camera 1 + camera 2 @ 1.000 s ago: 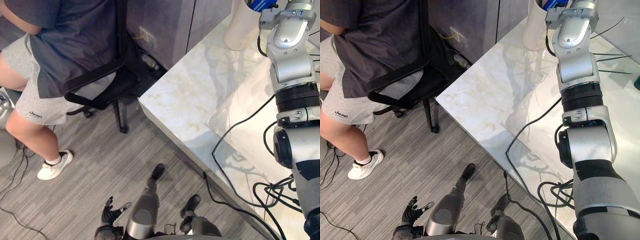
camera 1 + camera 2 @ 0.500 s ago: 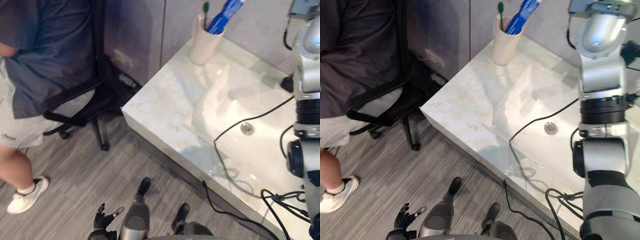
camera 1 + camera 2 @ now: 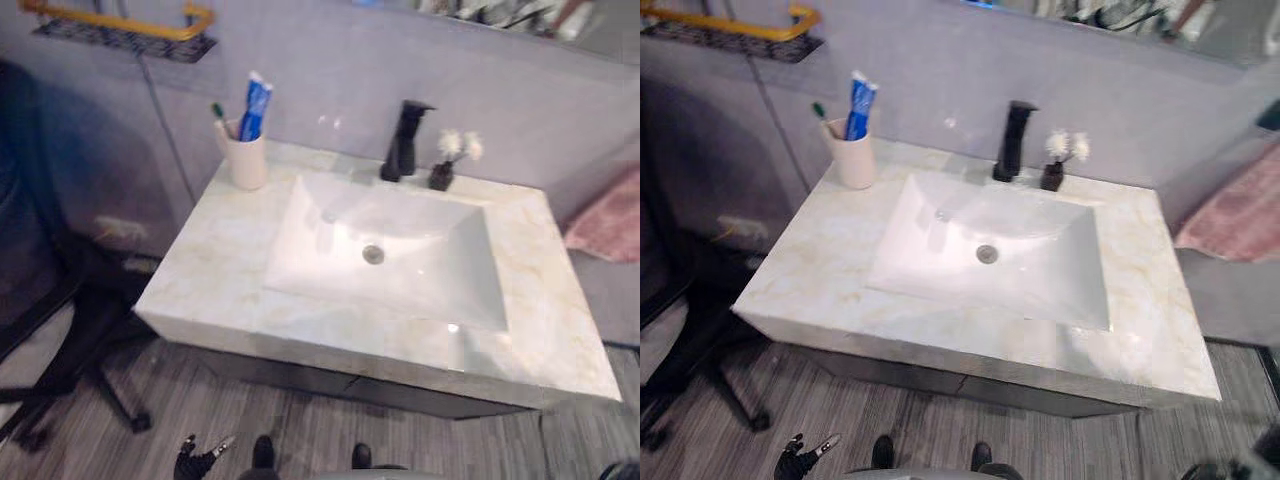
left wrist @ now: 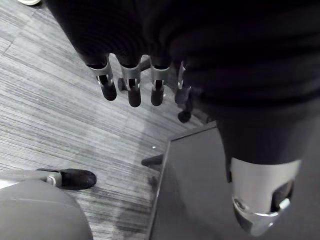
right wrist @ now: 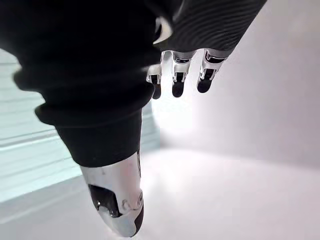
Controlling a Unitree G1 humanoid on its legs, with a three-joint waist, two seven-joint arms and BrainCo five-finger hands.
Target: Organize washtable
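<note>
A pale marble desk (image 3: pixel 210 270) with a white sunken basin (image 3: pixel 400 250) carries a cream cup (image 3: pixel 247 160) at its back left corner. The cup holds a blue toothpaste tube (image 3: pixel 254 105) and a green-headed toothbrush (image 3: pixel 216 110). A black tap (image 3: pixel 405 140) stands behind the basin, with a small dark vase of white flowers (image 3: pixel 445 168) just beside it. A pink cloth (image 3: pixel 605 215), perhaps a towel, lies to the right. The left hand (image 3: pixel 198 462) hangs low over the grey plank floor (image 4: pixel 60 125) near a black chair (image 3: pixel 60 340), its fingers (image 4: pixel 133 92) released and empty. The right hand (image 5: pixel 120 200) also has slack fingers (image 5: pixel 176 82) and holds nothing.

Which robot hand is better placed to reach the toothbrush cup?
Left, probably: the cup stands left of the basin, and the left robot hand hangs open below that side; right robot hand: place unclear.
</note>
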